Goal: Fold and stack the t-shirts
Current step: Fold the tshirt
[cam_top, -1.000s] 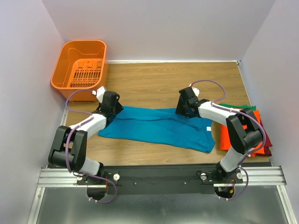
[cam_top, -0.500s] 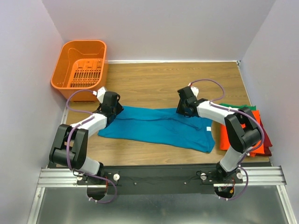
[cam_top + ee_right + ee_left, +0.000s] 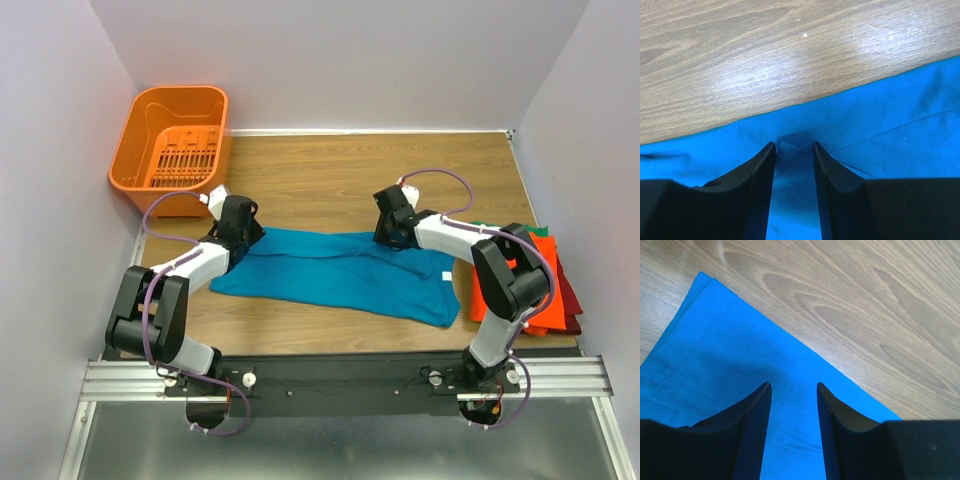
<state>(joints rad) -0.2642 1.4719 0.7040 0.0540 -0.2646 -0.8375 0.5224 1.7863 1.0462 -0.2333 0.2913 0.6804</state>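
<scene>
A teal-blue t-shirt (image 3: 340, 270) lies spread flat across the table's middle, its small white tag (image 3: 446, 275) near the right end. My left gripper (image 3: 250, 238) is low over the shirt's far left corner. In the left wrist view that gripper (image 3: 793, 385) is open, with flat teal cloth (image 3: 740, 350) beneath it. My right gripper (image 3: 392, 238) is on the shirt's far edge. In the right wrist view it (image 3: 794, 144) is open, its fingers pressed down either side of a small raised fold of teal cloth (image 3: 795, 165).
At the right edge lies a pile of shirts: orange (image 3: 490, 295), green (image 3: 505, 228) and dark red (image 3: 568, 300). An orange slotted basket (image 3: 170, 135) stands at the far left corner. Bare wooden table (image 3: 330, 185) runs behind the teal shirt.
The right gripper has crept slightly left and farther along the shirt's far edge. The left arm and the shirt have barely moved.
</scene>
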